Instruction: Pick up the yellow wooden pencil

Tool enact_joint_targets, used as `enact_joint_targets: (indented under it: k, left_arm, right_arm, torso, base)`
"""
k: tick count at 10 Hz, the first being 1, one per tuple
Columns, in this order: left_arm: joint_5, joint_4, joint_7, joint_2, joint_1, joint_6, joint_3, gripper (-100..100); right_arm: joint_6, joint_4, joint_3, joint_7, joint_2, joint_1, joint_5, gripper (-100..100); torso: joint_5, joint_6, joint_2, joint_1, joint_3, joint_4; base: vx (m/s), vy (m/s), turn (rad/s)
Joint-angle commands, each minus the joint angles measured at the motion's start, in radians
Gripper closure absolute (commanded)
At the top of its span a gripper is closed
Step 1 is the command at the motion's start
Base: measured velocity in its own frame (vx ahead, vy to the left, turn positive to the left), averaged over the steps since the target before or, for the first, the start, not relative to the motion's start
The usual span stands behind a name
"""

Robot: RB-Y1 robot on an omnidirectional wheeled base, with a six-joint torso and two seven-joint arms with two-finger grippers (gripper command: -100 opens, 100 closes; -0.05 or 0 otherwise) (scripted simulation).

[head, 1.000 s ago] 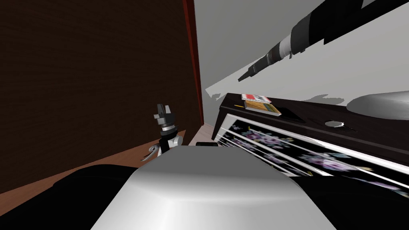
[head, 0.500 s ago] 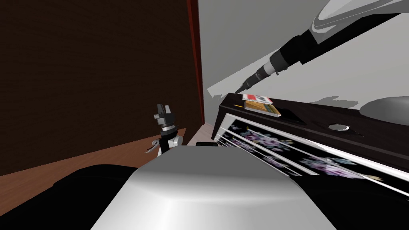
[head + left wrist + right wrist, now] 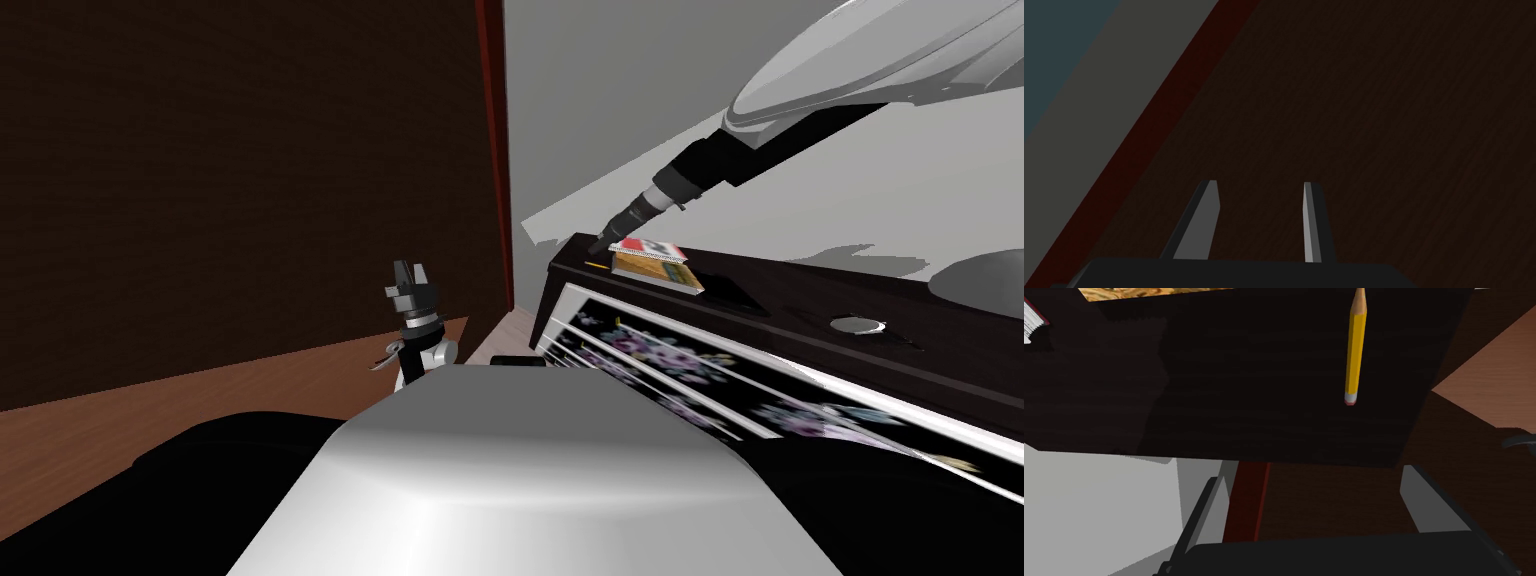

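- Right wrist view: the yellow pencil (image 3: 1354,348) lies flat on a dark worktop (image 3: 1249,388), close to one corner.
- Its long axis runs straight away from the right pincer (image 3: 1319,508). The eraser end is nearer the pincer and the sharpened tip points away, towards the inner part of the top.
- Bare dark surface surrounds the pencil. One side edge of the worktop runs near and almost alongside it, with wooden floor (image 3: 1489,388) beyond. The edge facing the pincer lies a short way past the eraser.
- An ochre-covered book (image 3: 1149,292) and a spiral notebook (image 3: 1031,318) sit close to the pencil on the same top.
- The right pincer is released, its fingers (image 3: 1206,513) spread wide with nothing between them. It hangs off the worktop's edge, with a dark red trim (image 3: 1246,498) below it.
- Head view: the right pincer (image 3: 603,243) hovers over the worktop's left end, just beside the books (image 3: 655,268).
- The left pincer (image 3: 410,275) stands upright near the chest, released and empty, facing a dark brown panel (image 3: 250,180).
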Motion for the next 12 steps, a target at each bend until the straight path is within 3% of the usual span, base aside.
enact_joint_targets:
  k: [1,3,4,5,6,7,8,9,12]
  left_arm:
    - [0.000,0.000,0.000,0.000,0.000,0.000,0.000,0]
    - [0.000,0.000,0.000,0.000,0.000,0.000,0.000,0]
    - [0.000,0.000,0.000,0.000,0.000,0.000,0.000,0]
    - [0.000,0.000,0.000,0.000,0.000,0.000,0.000,0]
    - [0.000,0.000,0.000,0.000,0.000,0.000,0.000,0]
    - [0.000,0.000,0.000,0.000,0.000,0.000,0.000,0]
    - [0.000,0.000,0.000,0.000,0.000,0.000,0.000,0]
    - [0.000,0.000,0.000,0.000,0.000,0.000,0.000,0]
    - [0.000,0.000,0.000,0.000,0.000,0.000,0.000,0]
  right_arm:
    - [-0.032,-0.018,0.010,0.007,-0.006,0.012,0.008,-100]
    - [-0.067,-0.043,0.024,0.019,-0.012,0.034,0.019,-100]
    - [-0.055,-0.048,0.025,0.013,0.000,0.020,0.023,-100]
    - [-0.059,-0.047,0.025,0.014,-0.001,0.021,0.023,0]
    - [-0.028,-0.057,0.039,0.028,0.011,0.045,0.030,-100]
    - [-0.017,-0.061,0.044,0.033,0.015,0.053,0.033,-100]
    - [-0.034,-0.050,0.038,0.030,0.009,0.047,0.028,-100]
    - [-0.030,-0.050,0.039,0.032,0.009,0.049,0.028,100]
    - [-0.031,-0.050,0.038,0.032,0.009,0.049,0.028,100]
  torso:
    - [0.000,0.000,0.000,0.000,0.000,0.000]
    - [0.000,0.000,0.001,-0.001,0.001,0.000]
    - [0.000,0.000,0.001,0.000,0.001,0.000]
    - [0.000,0.000,0.000,0.001,0.000,0.000]
    - [0.001,0.000,-0.001,0.002,0.000,0.000]
    - [0.001,0.000,-0.002,0.005,-0.001,0.000]
    - [0.002,0.000,-0.002,0.006,-0.001,-0.001]
    - [0.002,0.000,-0.002,0.005,-0.001,0.000]
    - [0.001,0.000,-0.002,0.003,-0.001,0.000]
  base:
    - [-0.040,-0.051,0.114]
    - [-0.049,-0.053,0.109]
    - [-0.021,-0.024,0.021]
    - [0.000,0.000,0.000]
    - [0.012,0.034,0.078]
    - [0.000,0.053,0.054]
    - [-0.004,0.023,0.002]
    - [0.000,0.000,0.000]
    - [0.000,0.000,0.000]
